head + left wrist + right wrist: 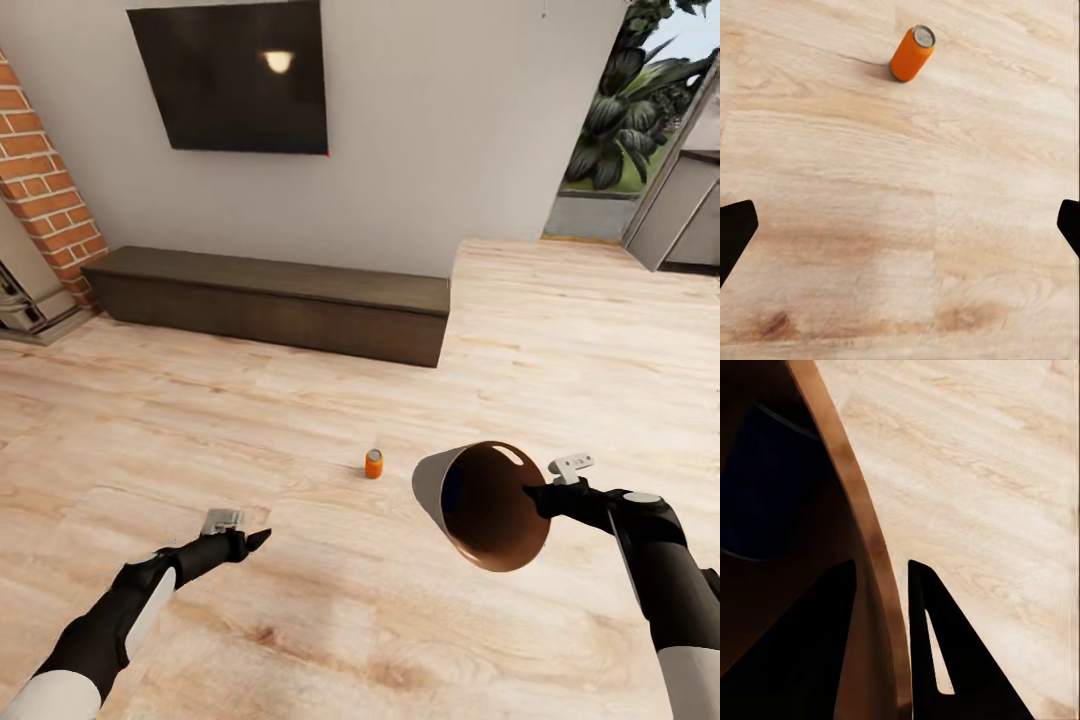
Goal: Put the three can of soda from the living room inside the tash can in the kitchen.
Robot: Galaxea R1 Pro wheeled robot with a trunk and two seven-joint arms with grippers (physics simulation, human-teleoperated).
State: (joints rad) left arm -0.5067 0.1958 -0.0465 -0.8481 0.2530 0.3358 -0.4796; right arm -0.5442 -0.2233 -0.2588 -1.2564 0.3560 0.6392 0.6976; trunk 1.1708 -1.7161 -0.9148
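Right gripper [541, 497] pinches the tash can [470, 500] rim; left gripper [258, 540] gapes empty.

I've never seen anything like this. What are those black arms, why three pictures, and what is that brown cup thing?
It is a simulated two-armed robot. The big picture looks down from its head; the other two come from cameras near each hand. On the wood floor stands one orange soda can, also seen from the left wrist. The left gripper is open and empty. The right gripper pinches the rim of a tipped trash can, grey outside, copper inside; its fingers straddle that rim.
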